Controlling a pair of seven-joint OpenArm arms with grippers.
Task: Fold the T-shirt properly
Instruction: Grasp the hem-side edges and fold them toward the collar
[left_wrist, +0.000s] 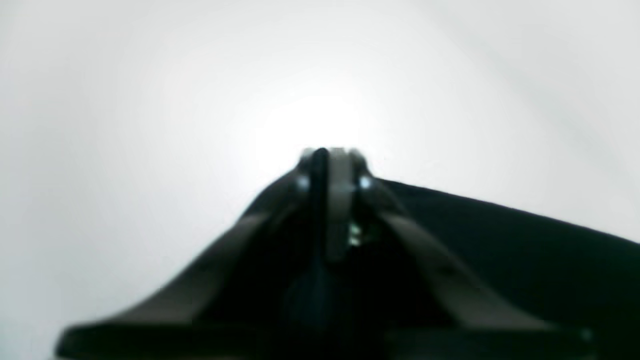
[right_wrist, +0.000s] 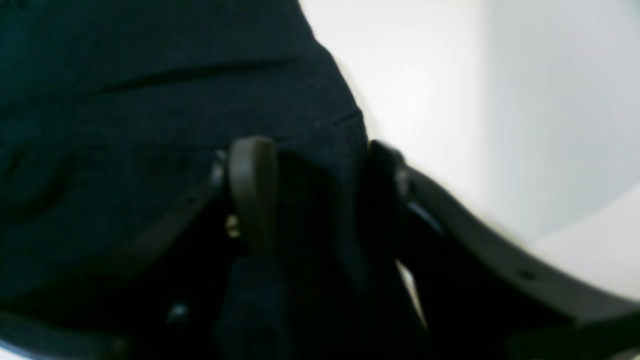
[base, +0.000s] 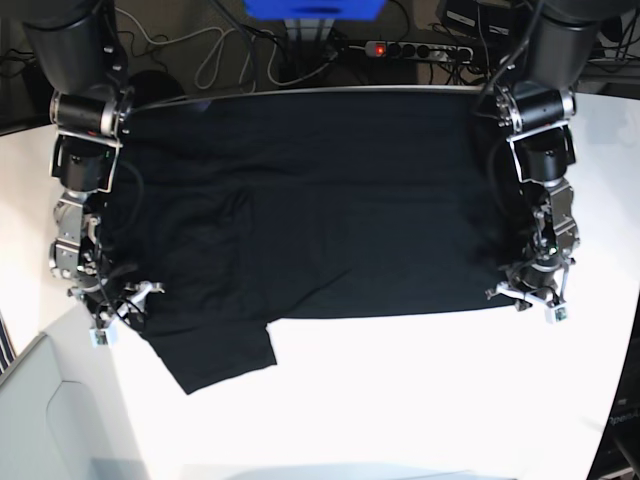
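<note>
1. The left pincer (left_wrist: 330, 155) is pressed shut at the T-shirt's (base: 310, 210) near hem corner; whether cloth is pinched cannot be told.
2. The right pincer (right_wrist: 312, 165) stands half-wide, with black cloth between its fingers.
3. The shirt lies spread on the white counter (base: 420, 400), long axis running arm to arm.
4. Both wrist views are blurred; no print shows.

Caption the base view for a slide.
Large black cloth T-shirt spread flat on white table, left hand and right hand at its near corners.
</note>
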